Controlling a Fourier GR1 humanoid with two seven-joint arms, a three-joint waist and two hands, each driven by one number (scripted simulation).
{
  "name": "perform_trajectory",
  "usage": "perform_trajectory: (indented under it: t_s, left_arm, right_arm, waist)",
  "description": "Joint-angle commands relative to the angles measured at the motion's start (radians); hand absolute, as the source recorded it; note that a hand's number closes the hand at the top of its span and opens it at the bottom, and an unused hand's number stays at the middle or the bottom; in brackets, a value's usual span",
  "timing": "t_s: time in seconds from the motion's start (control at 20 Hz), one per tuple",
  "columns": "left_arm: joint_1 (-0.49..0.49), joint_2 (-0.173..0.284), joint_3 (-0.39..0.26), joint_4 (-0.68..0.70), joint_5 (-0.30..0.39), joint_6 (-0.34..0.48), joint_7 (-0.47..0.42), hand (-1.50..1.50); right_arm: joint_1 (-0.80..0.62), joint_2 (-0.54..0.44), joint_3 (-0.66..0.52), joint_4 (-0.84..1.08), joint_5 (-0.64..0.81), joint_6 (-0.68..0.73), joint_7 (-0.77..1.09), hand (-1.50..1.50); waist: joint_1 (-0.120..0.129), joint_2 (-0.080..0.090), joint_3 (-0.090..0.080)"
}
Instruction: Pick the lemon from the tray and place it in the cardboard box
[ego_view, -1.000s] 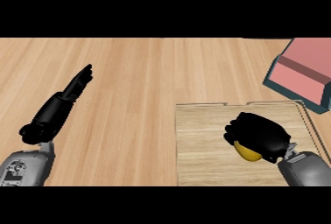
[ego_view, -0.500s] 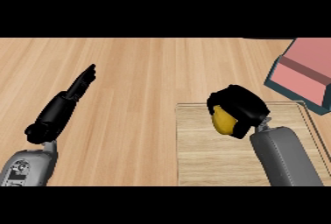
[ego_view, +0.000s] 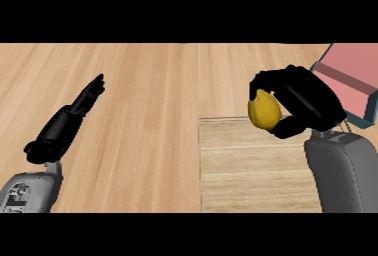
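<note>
Yellow lemon (ego_view: 264, 111) is sitting in the right hand (ego_view: 304, 100) – fingers curling round it – above the tray (ego_view: 251, 170), cardboard box (ego_view: 347, 82) just beyond; left hand (ego_view: 70, 120) is resting straight-fingered.

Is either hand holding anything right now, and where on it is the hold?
The right hand holds the lemon, fingers curled round its right side and top. The left hand is open and holds nothing.

Single head view, steep downward look at wooden counter (ego_view: 162, 85), close range; forearms enter from lower edge of frame.
</note>
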Motion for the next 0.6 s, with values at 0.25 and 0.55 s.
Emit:
perform_trajectory:
  t_s: [0.25,0.55]
  left_arm:
    - [-0.019,-0.021,-0.008,-0.017,-0.001,0.005,0.036,0.00]
    - [-0.040,0.005,0.024,0.028,0.005,-0.021,-0.018,0.00]
  right_arm:
    - [-0.156,0.011,-0.338,0.017,-0.134,-0.017,0.255,1.50]
    - [-0.347,-0.151,-0.466,0.289,-0.164,-0.051,0.296,1.50]
  waist:
    - [0.001,0.003,0.001]
    - [0.015,0.008,0.001]
